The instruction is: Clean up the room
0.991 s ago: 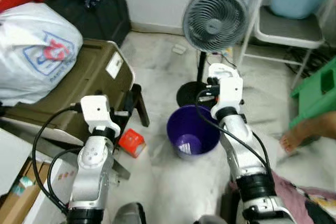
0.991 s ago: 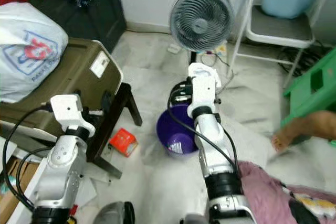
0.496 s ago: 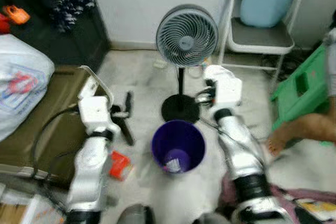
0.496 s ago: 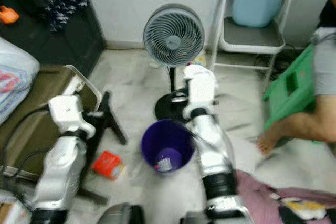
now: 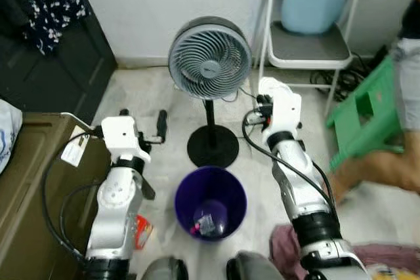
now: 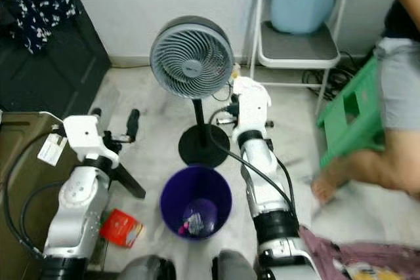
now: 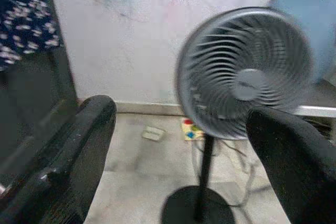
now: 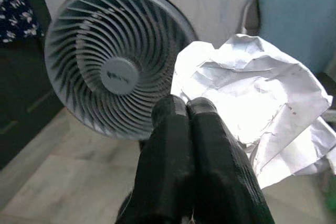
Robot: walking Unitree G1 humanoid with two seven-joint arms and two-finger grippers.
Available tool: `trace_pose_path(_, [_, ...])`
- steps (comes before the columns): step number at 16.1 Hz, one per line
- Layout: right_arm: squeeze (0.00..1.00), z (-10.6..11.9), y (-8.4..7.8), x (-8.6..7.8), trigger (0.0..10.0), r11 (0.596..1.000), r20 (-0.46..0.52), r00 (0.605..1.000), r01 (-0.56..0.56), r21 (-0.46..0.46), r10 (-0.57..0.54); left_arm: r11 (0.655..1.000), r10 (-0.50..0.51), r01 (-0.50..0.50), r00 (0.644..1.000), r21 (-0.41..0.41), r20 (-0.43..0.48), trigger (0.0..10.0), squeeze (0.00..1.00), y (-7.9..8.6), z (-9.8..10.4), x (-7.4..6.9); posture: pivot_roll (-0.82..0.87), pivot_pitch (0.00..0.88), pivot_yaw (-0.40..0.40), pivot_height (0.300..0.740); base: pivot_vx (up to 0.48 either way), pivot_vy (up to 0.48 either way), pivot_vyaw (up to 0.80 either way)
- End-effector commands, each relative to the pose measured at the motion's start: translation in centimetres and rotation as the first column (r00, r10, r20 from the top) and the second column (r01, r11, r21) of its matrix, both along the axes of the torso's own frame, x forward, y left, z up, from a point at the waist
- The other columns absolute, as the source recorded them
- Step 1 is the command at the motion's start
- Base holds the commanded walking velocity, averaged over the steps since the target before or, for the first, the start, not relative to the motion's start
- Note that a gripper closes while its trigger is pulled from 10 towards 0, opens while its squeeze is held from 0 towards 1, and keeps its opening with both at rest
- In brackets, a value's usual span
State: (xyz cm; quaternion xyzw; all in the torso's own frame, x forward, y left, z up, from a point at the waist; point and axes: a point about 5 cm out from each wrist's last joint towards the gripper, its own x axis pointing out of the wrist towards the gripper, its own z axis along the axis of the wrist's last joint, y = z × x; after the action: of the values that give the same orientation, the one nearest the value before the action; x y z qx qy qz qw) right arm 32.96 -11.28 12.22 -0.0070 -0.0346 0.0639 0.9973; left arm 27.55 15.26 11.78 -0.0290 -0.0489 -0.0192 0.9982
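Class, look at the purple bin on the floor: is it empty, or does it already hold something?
Not empty. The purple bin stands upright between the robot's arms, and a few small scraps of litter lie at its bottom.

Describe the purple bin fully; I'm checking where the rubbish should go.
The round purple plastic bin stands upright and open on the pale floor, between the robot's two arms and just in front of the grey pedestal fan's black base. Its walls taper downward. A few small scraps lie at the bottom. Nothing grips it.

crumpled white paper, glossy purple plastic bin
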Motion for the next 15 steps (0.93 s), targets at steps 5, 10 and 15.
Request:
trace_pose_path(5, [0.00,-1.6,1.7,0.3,10.0,1.000,-0.101,0.995,-0.024,0.009,0.025,0.983,0.017,-0.012,1.000,0.186,-0.021,10.0,0.00,3.7,-0.3,-1.7,-0.06,0.128,0.051,0.740,0.000,0.000,0.00])
trace_pose_path(10, [0.00,-3.8,2.1,0.4,10.0,0.998,-0.260,0.964,0.061,0.035,-0.050,0.960,-0.066,0.072,0.997,0.272,-0.030,10.0,0.00,4.5,0.4,-2.8,-0.01,0.154,0.048,0.740,0.000,0.000,0.00])
trace_pose_path(15, [0.00,-6.9,2.3,-0.4,10.0,0.994,-0.420,0.901,0.107,-0.020,-0.105,0.910,-0.169,0.182,0.983,0.373,-0.068,10.0,0.00,4.7,0.5,-4.2,0.04,0.184,0.057,0.740,0.000,0.000,0.00])
